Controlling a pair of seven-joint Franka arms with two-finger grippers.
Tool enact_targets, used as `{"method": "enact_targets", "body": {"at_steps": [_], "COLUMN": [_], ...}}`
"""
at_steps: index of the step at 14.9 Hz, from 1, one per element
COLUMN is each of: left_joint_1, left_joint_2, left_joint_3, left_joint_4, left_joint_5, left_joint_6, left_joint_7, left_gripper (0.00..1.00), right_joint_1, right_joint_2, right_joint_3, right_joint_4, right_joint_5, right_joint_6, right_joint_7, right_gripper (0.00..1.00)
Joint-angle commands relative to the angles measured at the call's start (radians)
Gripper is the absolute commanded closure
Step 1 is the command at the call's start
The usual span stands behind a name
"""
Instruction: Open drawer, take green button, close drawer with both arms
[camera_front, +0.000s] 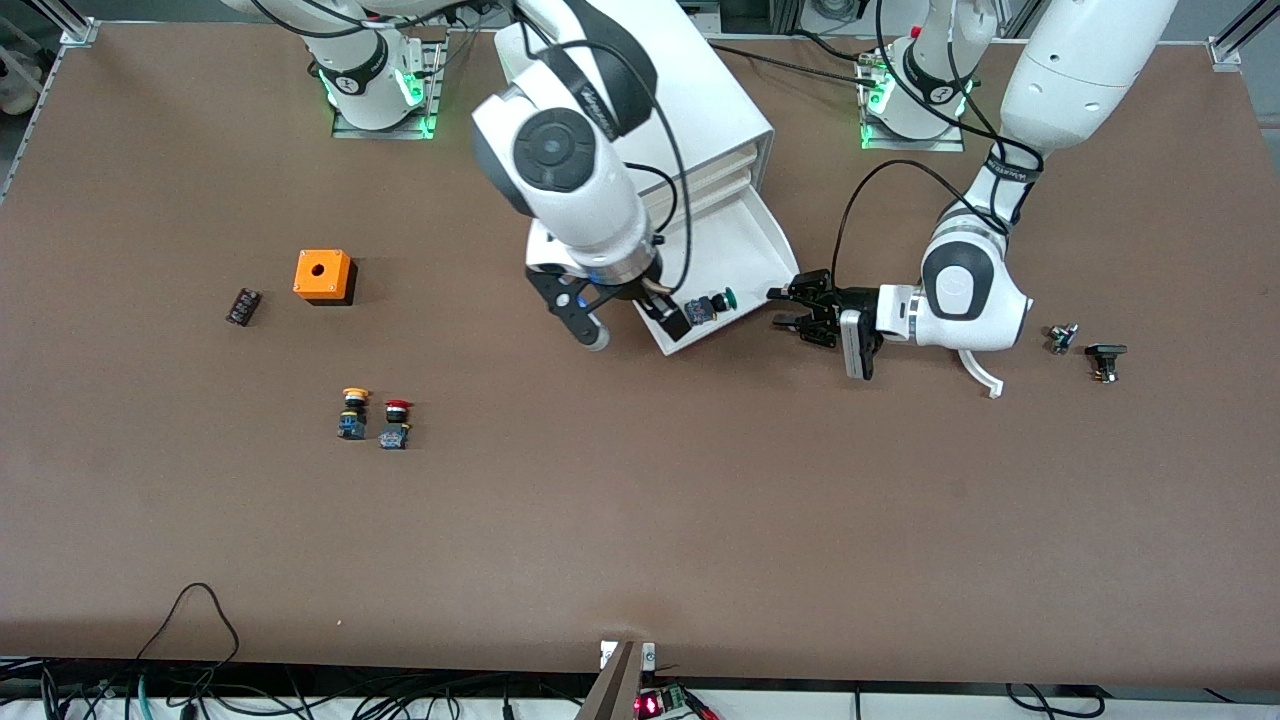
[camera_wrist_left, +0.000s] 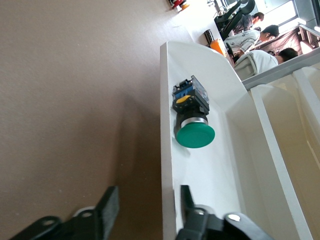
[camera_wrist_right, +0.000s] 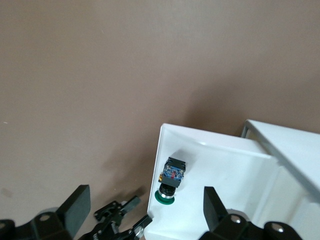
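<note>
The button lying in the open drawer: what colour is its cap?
Green, on the button in the drawer; the left wrist view shows it best.

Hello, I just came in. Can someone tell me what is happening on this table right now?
Two robot arms are working at a white cabinet. Its drawer is pulled out, and the green button lies on its side inside, against the front wall. The right end effector hangs open over that front, not yet gripping the button. The left end effector is open too, at the drawer's front corner toward the left arm's end.
</note>
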Motion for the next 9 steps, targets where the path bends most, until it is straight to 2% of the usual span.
{"method": "enact_targets", "body": {"at_steps": [1,5,7,9], "left_joint_1": [0.01,0.01,0.019,0.021], "left_joint_2": [-0.056,-0.131,-0.14,-0.137], "left_joint_3": [0.004,0.005,0.02,0.022], "left_joint_4": [0.007,0.051,0.147,0.288], "left_joint_5": [0.088,0.287,0.44,0.603], "left_joint_6": [-0.026,-0.085,-0.183,-0.336], "left_joint_7": [-0.093,-0.375,-0.522,-0.73], "left_gripper": [0.0,0.0,0.0,0.0], "right_joint_1": [0.031,0.079,0.103,0.113], "right_joint_2": [0.058,0.125,0.154,0.173], "right_joint_3": [-0.008,-0.01,-0.011,-0.01], "right_joint_4": [0.02,0.02,0.02,0.019], "right_joint_5": [-0.001,-0.003,-0.015,-0.033], "right_joint_6": [0.052,0.103,0.143,0.153], "right_joint_7": [0.1,0.189,0.234,0.255], "right_gripper": [0.01,0.0,0.01,0.01]}}
